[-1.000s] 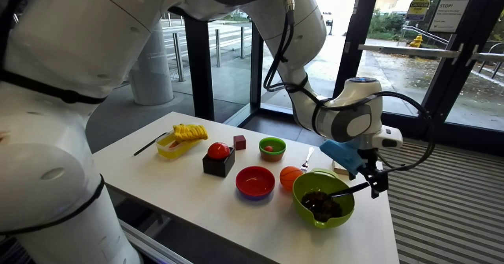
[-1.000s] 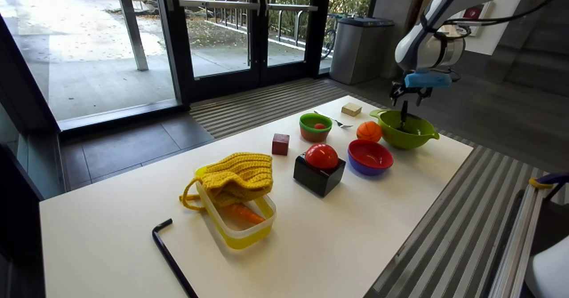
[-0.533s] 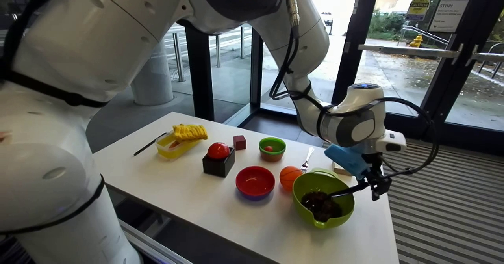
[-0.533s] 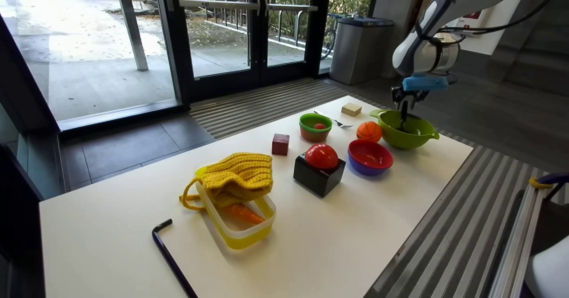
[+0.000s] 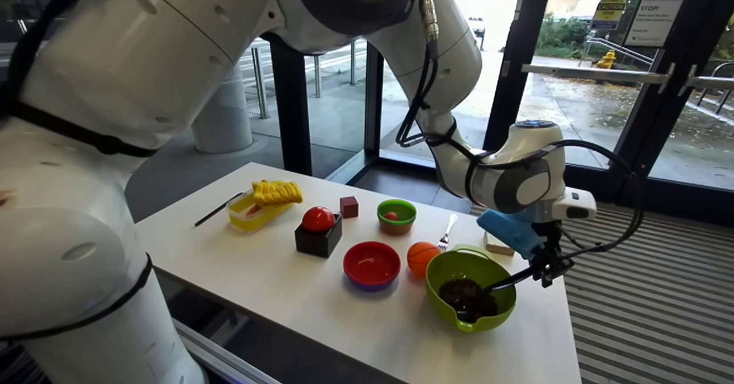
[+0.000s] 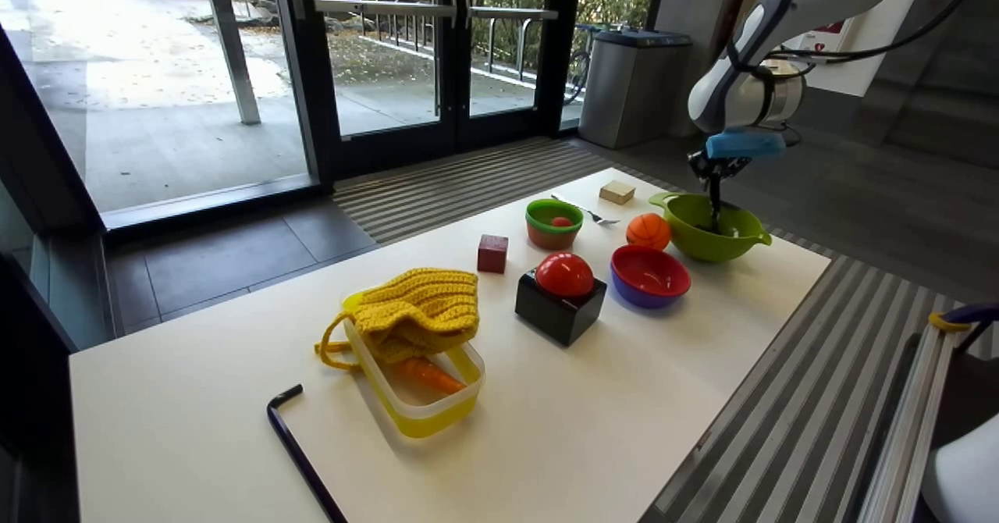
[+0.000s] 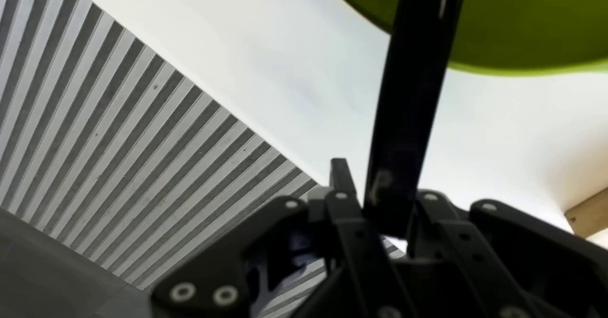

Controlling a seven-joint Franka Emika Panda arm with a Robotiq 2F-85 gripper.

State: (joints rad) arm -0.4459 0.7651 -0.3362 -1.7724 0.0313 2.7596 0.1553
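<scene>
My gripper (image 5: 542, 276) is at the outer rim of a lime-green bowl (image 6: 706, 248), closed around the upper end of a black handle. In the wrist view the black handle (image 7: 412, 95) rises between the two fingers (image 7: 341, 178), and the green bowl (image 7: 527, 23) fills the upper right. The handle (image 5: 509, 281) slants down into dark brown contents (image 5: 461, 293) in the bowl; its lower end is hidden there. In an exterior view the gripper (image 6: 713, 170) is directly above the handle (image 6: 715, 203).
Beside the bowl sit an orange ball (image 5: 422, 259) and a red bowl (image 5: 371, 263) inside a purple one. Behind are a fork (image 5: 446, 234) and wooden block (image 6: 616, 192). Farther along are a red-domed black box (image 6: 560, 308), maroon cube (image 6: 492, 254) and yellow container (image 6: 417, 421).
The gripper came down toward the bowl, and its fingers closed from wide apart onto the black handle. The handle has shifted and tilted slightly; the bowl has not moved.
</scene>
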